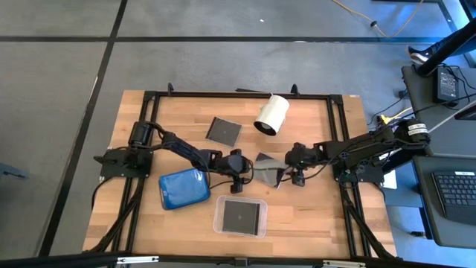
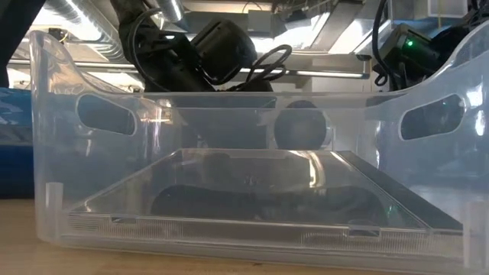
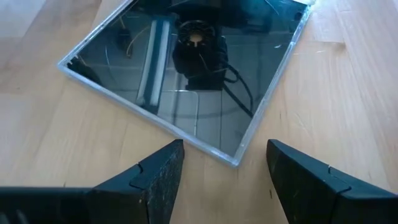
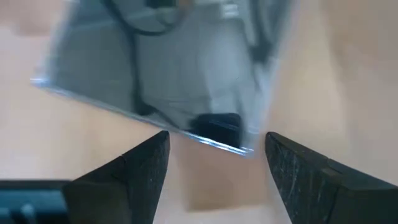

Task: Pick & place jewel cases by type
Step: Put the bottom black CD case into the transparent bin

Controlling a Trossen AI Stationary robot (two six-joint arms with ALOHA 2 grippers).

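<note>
On the wooden desk point(image 1: 312, 216), a clear rounded-corner plastic tray point(image 1: 221, 223) holds one dark jewel case point(image 1: 242, 214); the blue tray point(image 1: 184, 187) sits beside it. Another dark grey jewel case point(image 1: 268, 168) lies between the released left gripper point(image 1: 248, 168) and the released right gripper point(image 1: 286, 170).

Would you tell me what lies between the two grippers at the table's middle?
In the high view, a dark jewel case lies between the left gripper and right gripper, both open.

Clear tray point(image 2: 46, 137), close up, on wooden table point(image 2: 15, 237); dark jewel case point(image 2: 252, 191) flat inside; arms behind.
</note>
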